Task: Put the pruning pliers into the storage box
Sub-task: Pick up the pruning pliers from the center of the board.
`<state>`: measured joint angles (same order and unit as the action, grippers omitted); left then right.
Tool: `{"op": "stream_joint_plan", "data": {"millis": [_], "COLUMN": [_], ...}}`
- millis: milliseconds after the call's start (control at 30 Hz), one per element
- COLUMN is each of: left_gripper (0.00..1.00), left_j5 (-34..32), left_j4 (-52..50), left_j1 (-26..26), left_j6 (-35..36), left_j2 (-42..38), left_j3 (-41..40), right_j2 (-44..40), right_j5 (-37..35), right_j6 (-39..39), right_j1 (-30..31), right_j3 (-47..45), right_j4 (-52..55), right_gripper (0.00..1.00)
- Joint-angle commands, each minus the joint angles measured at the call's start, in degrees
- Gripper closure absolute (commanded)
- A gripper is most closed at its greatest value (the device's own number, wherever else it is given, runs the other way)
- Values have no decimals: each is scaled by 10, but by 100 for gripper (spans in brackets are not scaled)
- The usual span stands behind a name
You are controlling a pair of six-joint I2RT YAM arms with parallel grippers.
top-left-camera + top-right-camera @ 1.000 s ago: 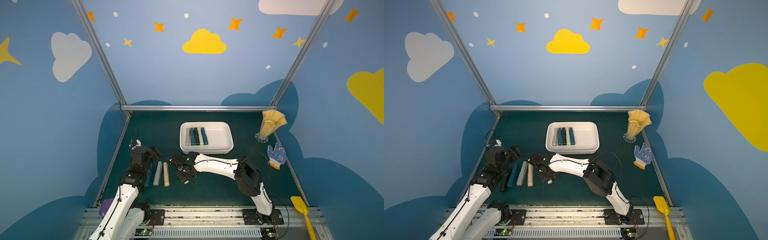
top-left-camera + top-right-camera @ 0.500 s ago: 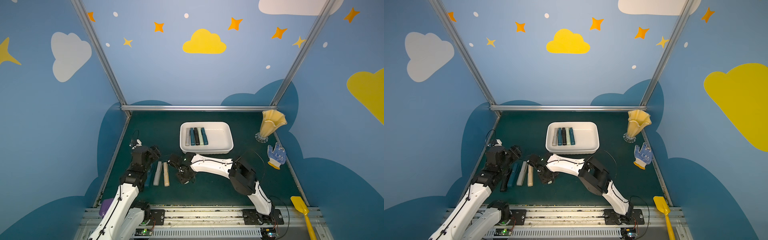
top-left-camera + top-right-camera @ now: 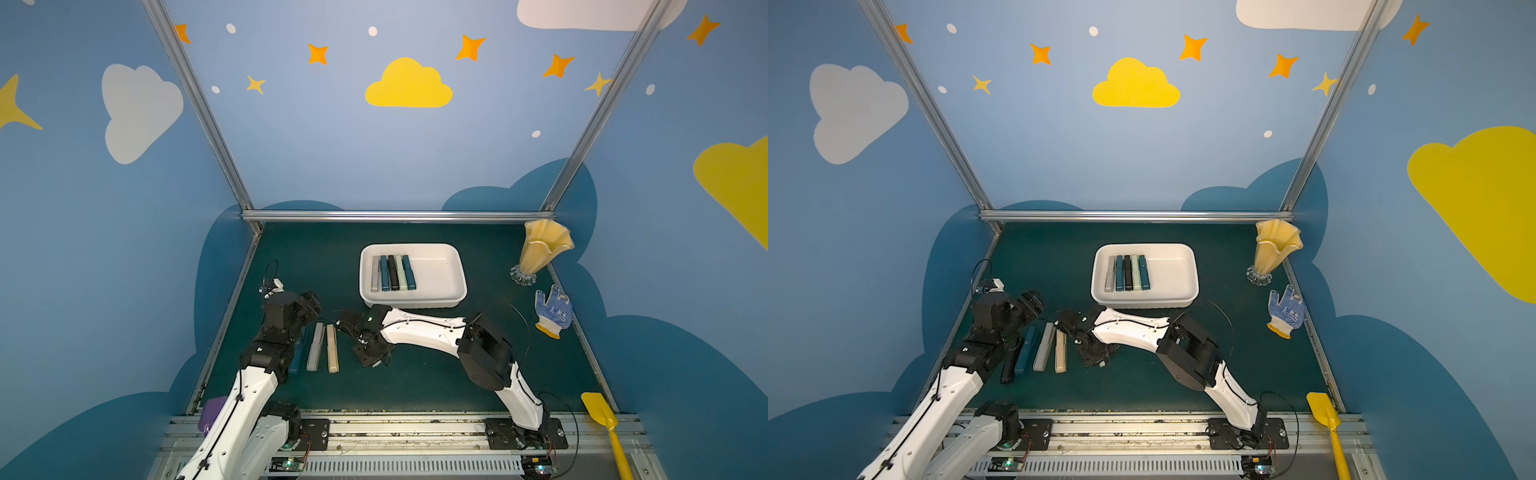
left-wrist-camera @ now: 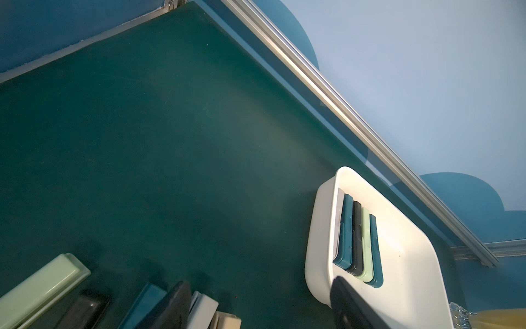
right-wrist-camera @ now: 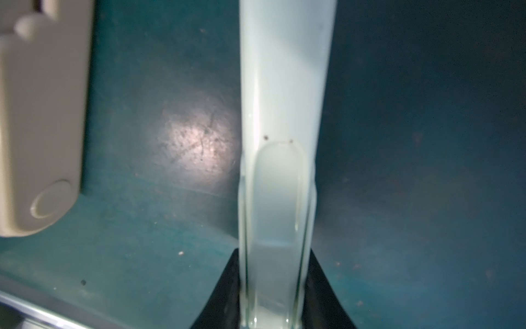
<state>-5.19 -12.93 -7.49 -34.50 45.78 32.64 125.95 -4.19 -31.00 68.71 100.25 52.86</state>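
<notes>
The white storage box (image 3: 446, 286) (image 3: 1177, 286) (image 4: 404, 273) sits mid-mat with several pruning pliers (image 3: 392, 272) (image 3: 1127, 272) (image 4: 357, 242) side by side in its left half. More pliers lie in a row at front left: teal (image 3: 1025, 349), grey (image 3: 316, 347), beige (image 3: 331, 349) (image 5: 39, 128). My right gripper (image 3: 368, 349) (image 5: 274, 273) is low on the mat just right of that row. Its jaws press both sides of a pale green pliers (image 5: 281, 99), which my gripper hides in both top views. My left gripper (image 3: 309, 303) (image 4: 260, 313) hangs open over the row's far ends.
A yellow fluted vase (image 3: 540, 253) and a blue dotted glove (image 3: 552, 309) stand at the right edge. A yellow shovel (image 3: 602, 419) lies at front right, a purple one (image 3: 212, 411) under my left arm. Another pale green pliers (image 4: 37, 287) lies beside the row.
My right gripper's jaws have closed in on the pale green pliers, and that arm's elbow has shifted left. The left arm has stayed put.
</notes>
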Motion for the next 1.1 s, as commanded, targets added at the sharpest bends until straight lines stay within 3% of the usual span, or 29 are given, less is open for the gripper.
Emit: {"op": "stream_joint_plan", "data": {"millis": [0, 300, 567, 833, 1067], "left_gripper": [23, 23, 24, 24, 24], "left_j5": [3, 6, 11, -22, -29], "left_j4": [-1, -11, -15, -87, -164], "left_j1": [2, 1, -17, -90, -132], "left_j6": [10, 17, 31, 57, 39], "left_j2": [5, 25, 88, 129, 121], "left_j3": [1, 6, 44, 94, 100], "right_j2": [-43, -143, -213, -183, -100], "right_j5": [-26, -37, -74, -55, -2], "right_j6": [1, 19, 32, 75, 110], "right_j1": [-3, -47, -138, -278, -366], "right_j3": [-11, -2, 18, 35, 67], "right_j4": [29, 66, 88, 48, -8], "right_gripper": [73, 74, 74, 75, 76]}}
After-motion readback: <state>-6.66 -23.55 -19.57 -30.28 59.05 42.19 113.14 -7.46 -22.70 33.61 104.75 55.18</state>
